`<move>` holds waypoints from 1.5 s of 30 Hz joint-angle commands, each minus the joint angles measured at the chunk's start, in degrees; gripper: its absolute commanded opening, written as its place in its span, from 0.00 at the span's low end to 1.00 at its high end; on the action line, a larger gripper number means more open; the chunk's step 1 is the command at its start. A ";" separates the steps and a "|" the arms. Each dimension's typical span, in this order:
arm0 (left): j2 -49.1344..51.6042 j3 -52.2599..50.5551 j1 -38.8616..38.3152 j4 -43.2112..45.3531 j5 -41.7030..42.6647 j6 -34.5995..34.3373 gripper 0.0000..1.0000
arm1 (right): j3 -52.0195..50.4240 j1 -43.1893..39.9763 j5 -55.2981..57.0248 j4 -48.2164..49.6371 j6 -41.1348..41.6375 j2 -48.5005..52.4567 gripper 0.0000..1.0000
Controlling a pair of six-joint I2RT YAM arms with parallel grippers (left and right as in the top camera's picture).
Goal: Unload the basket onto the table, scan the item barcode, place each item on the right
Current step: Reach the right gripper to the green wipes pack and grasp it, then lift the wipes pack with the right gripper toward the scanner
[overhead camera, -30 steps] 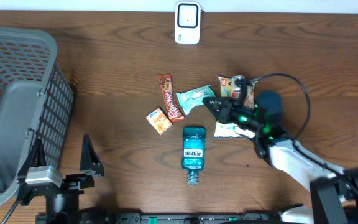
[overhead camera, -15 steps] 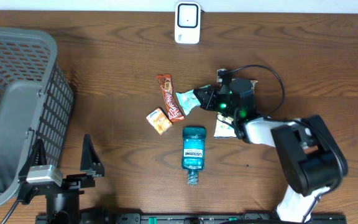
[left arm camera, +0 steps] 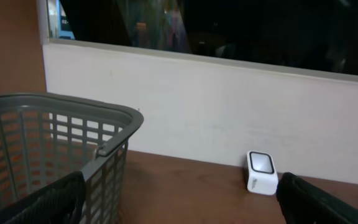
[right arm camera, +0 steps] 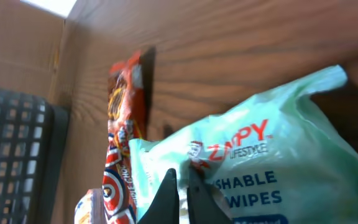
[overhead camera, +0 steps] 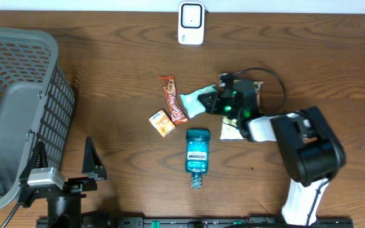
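Observation:
A mint-green wipes pack [overhead camera: 194, 101] lies mid-table among the other items; in the right wrist view it fills the frame [right arm camera: 272, 155]. My right gripper [overhead camera: 213, 102] is at the pack's right end. Its fingertips [right arm camera: 182, 186] are shut together, holding nothing. The white barcode scanner [overhead camera: 191, 23] stands at the far edge of the table and also shows in the left wrist view [left arm camera: 261, 172]. My left gripper [overhead camera: 64, 161] sits at the near left by the basket, wide open [left arm camera: 182, 208] and holding nothing.
A grey basket [overhead camera: 18, 107] fills the left side. Left of the wipes lie a red candy bar [overhead camera: 172, 98] and a small orange box [overhead camera: 162, 123]. A blue mouthwash bottle [overhead camera: 197, 152] lies nearer. A snack bag [overhead camera: 249, 92] and a white packet [overhead camera: 230, 131] lie under the right arm.
My right arm has swung in and its gripper moved left onto the wipes pack's end. The pack has shifted and turned slightly. The left arm has not moved.

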 commanded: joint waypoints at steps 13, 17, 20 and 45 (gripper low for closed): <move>-0.13 -0.26 0.28 -12.76 0.72 -0.50 0.98 | -0.44 3.72 26.27 -38.47 -10.99 -31.95 0.11; -0.11 -0.33 0.28 -15.65 0.72 -0.50 0.98 | 1.55 7.74 33.05 -44.63 -8.70 -30.03 0.16; -0.13 -0.33 0.28 -17.53 0.72 -0.50 0.98 | 6.56 8.55 33.97 -51.36 -6.47 -27.15 0.36; -0.11 -0.33 0.28 -22.16 0.72 -0.50 0.98 | 17.05 9.99 32.22 -54.99 16.02 -8.92 0.38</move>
